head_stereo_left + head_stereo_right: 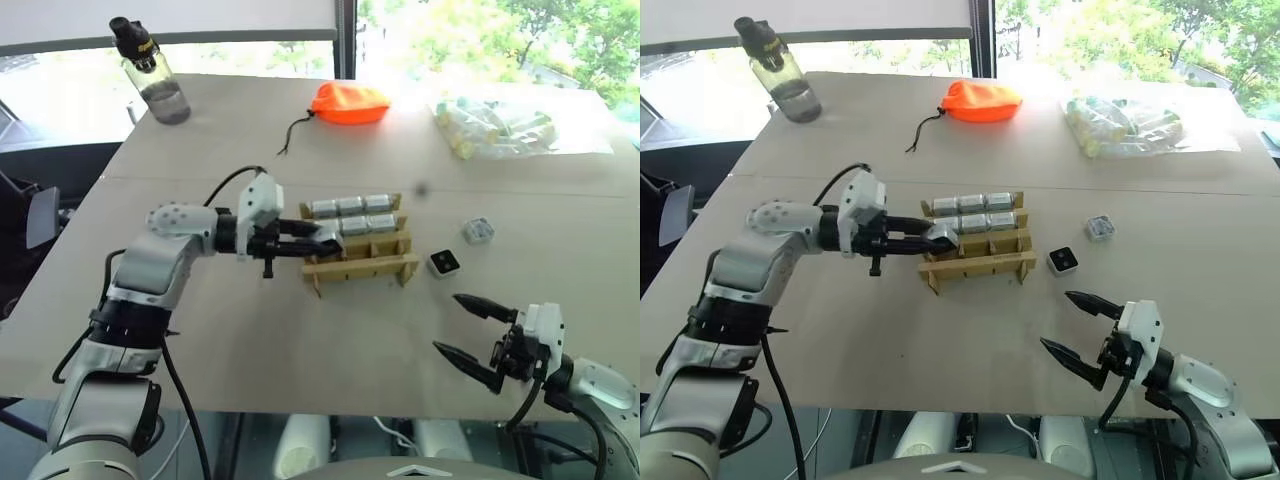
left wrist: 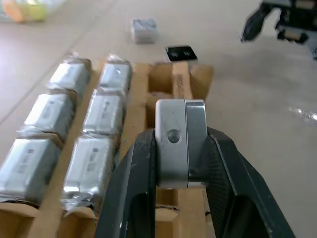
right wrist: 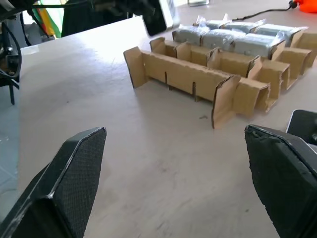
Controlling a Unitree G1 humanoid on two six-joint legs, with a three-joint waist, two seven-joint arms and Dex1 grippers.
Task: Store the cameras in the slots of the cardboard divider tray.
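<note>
The cardboard divider tray (image 1: 362, 267) stands mid-table. Several silver cameras (image 1: 350, 207) fill its two far rows; the near row's slots (image 3: 233, 62) look empty. My left gripper (image 1: 318, 240) is shut on a silver camera (image 2: 180, 141), held edge-up just above the near row's left end. To the tray's right, two loose cameras lie on the table: a dark-faced one (image 1: 444, 262) and a grey one (image 1: 478, 231). My right gripper (image 1: 446, 322) hangs open and empty near the table's front edge, well short of the dark-faced camera.
A water bottle (image 1: 150, 75) stands at the far left. An orange pouch (image 1: 348, 103) with a black cord lies at the back centre. A clear bag of yellowish-green items (image 1: 495, 125) sits at the back right. Bare tabletop lies in front of the tray.
</note>
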